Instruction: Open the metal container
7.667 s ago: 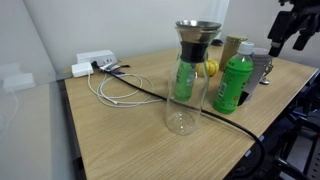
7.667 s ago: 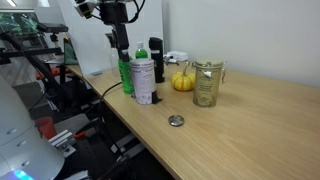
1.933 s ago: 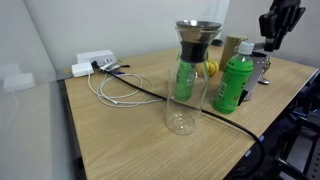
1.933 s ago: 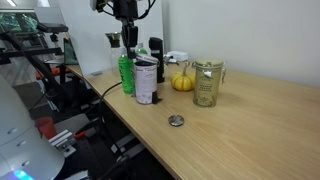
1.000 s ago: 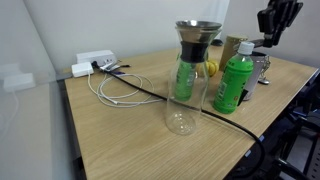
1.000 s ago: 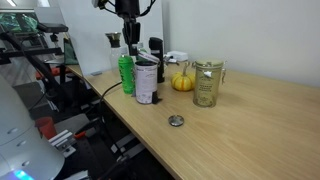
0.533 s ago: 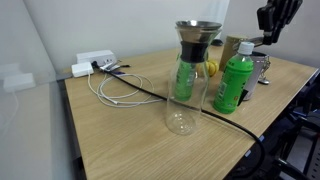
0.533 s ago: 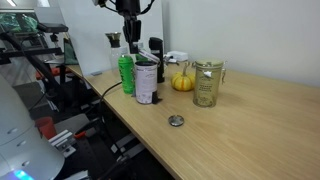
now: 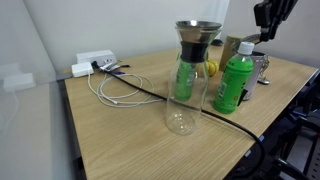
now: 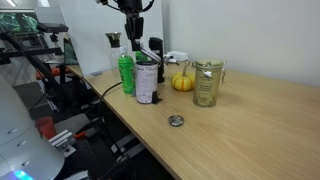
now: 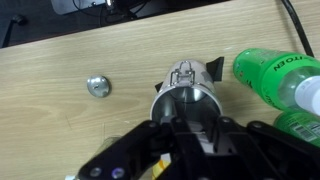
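The metal container (image 11: 187, 98) is a lilac canister with a wire clasp on its side. It stands directly below my gripper (image 11: 190, 125), and I can see its shiny inner wall, so its mouth is uncovered. In both exterior views the gripper (image 10: 134, 47) (image 9: 266, 30) hangs a short way above the container (image 10: 145, 82) (image 9: 263, 70). Its jaws are shut on a small grey piece that I take for the lid, which the fingers mostly hide.
A green bottle (image 10: 126, 72) (image 11: 275, 75) stands right beside the container. Farther along the table are a glass carafe (image 9: 186, 75), a yellow fruit-like object (image 10: 182, 81) and a small round metal piece (image 10: 176, 120) (image 11: 97, 87). Cables (image 9: 115, 90) and a white power strip (image 9: 95, 62) lie at one end.
The gripper has risen a little above the container, with its jaws now shut. The container's lid has swung open. Nothing else has moved.
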You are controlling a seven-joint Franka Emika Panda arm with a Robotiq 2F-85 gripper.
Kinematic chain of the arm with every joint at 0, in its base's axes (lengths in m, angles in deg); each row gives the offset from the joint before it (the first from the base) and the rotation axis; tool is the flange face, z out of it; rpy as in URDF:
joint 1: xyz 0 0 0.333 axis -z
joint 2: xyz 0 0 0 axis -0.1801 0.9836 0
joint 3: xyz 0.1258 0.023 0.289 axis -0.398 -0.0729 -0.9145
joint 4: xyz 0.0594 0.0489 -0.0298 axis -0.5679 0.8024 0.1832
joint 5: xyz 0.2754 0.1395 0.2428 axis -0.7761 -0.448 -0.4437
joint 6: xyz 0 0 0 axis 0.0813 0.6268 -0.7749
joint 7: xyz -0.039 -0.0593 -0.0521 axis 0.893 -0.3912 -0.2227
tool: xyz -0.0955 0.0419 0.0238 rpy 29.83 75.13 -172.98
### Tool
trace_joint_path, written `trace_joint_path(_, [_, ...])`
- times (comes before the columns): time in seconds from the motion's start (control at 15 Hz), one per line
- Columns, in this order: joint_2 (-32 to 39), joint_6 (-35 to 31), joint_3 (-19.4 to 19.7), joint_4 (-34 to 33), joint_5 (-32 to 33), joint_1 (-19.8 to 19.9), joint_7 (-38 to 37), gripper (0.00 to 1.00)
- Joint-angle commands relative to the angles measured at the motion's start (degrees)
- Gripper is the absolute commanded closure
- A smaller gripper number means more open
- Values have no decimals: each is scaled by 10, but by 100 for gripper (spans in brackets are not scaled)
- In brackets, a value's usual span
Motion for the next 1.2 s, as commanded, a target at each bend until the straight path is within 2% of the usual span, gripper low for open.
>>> trace_joint_path(0.0, [22,19,1,-25,12,0,9,94])
trace_joint_path(0.07, [24,21,1,-28,13,-1,10,95])
trace_joint_path(0.13, [26,20,0,-30,15,-1,10,100])
trace_joint_path(0.27, [31,20,0,-36,16,-1,10,100])
trace_joint_path(0.33, [34,20,0,-38,15,-2,10,96])
trace_joint_path(0.47, [38,21,1,-42,16,-3,10,75])
trace_joint_path(0.53, [40,21,1,-44,16,-3,10,68])
trace_joint_path(0.67, [42,20,1,-46,16,-3,10,59])
trace_joint_path(0.87, [44,14,2,-47,20,-2,9,57])
trace_joint_path(1.07, [43,2,5,-48,21,-3,12,67])
trace_joint_path(1.13, [44,-2,5,-49,20,-4,13,67])
